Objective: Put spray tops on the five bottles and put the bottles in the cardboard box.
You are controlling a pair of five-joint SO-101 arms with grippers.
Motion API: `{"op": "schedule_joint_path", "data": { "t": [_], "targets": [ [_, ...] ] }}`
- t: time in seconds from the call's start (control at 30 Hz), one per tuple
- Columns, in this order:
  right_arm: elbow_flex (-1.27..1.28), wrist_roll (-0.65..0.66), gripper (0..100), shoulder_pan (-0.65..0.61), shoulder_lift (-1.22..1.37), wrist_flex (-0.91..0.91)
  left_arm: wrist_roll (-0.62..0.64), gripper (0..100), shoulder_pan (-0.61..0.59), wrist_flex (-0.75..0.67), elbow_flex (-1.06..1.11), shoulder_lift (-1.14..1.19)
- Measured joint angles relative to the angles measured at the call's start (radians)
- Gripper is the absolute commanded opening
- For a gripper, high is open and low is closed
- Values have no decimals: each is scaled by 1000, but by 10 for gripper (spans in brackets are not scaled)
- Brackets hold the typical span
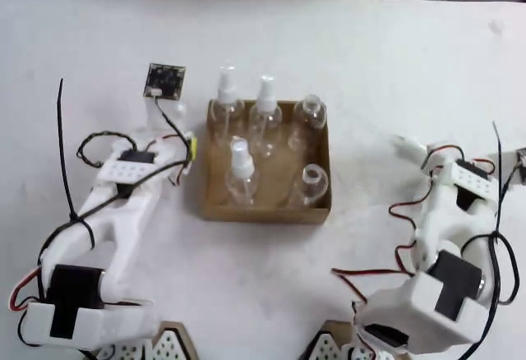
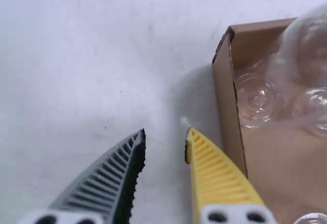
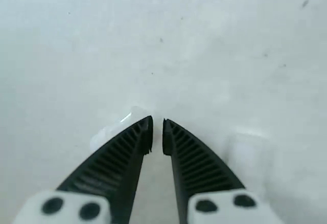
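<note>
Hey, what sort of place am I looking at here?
Probably a robotics lab or hobby workbench: a left arm and right arm with bare wiring sit at a white table, with a cardboard box of clear bottles set out between them.

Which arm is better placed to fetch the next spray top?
Right. A loose spray top lies by the right gripper, and both uncapped bottles stand on its side of the cardboard box; the left gripper is at the opposite wall.
</note>
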Motion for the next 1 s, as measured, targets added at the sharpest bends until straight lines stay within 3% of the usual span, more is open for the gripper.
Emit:
{"op": "schedule_joint_path", "data": {
  "t": [0.1,0.33,0.8,1.0],
  "targets": [
    [12,0,31,-6,-34,0,0,124,0,0,0,0],
    [12,0,198,-52,-34,0,0,124,0,0,0,0],
    [-126,-2,196,-91,180,-15,0,124,0,0,0,0],
    [-180,34,67,-87,256,-14,0,124,0,0,0,0]
  ]
}}
